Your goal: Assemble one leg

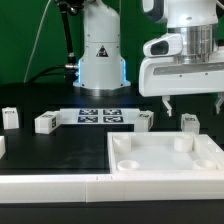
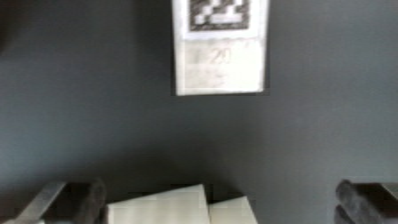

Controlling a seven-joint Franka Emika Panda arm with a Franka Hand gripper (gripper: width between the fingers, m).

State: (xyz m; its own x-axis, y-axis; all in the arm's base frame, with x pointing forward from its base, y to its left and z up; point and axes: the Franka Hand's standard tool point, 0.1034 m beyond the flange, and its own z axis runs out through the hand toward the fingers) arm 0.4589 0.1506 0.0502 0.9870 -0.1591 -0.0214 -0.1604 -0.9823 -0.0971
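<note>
My gripper (image 1: 193,104) hangs open at the exterior view's right, just above a small white leg (image 1: 190,122) that lies behind the large white tabletop (image 1: 165,160). Three more legs lie on the black table: one (image 1: 145,120) near the middle and two at the left (image 1: 45,123) (image 1: 10,117). In the wrist view the gripper (image 2: 217,203) has its dark fingers (image 2: 63,203) wide apart. A white piece (image 2: 178,207) shows between them, nearer one finger, and nothing is gripped. Farther off lies a white oblong piece with a tag (image 2: 222,45).
The marker board (image 1: 98,115) lies on the table in front of the robot base (image 1: 100,55). A long white ledge (image 1: 50,185) runs along the front edge. A green backdrop stands behind.
</note>
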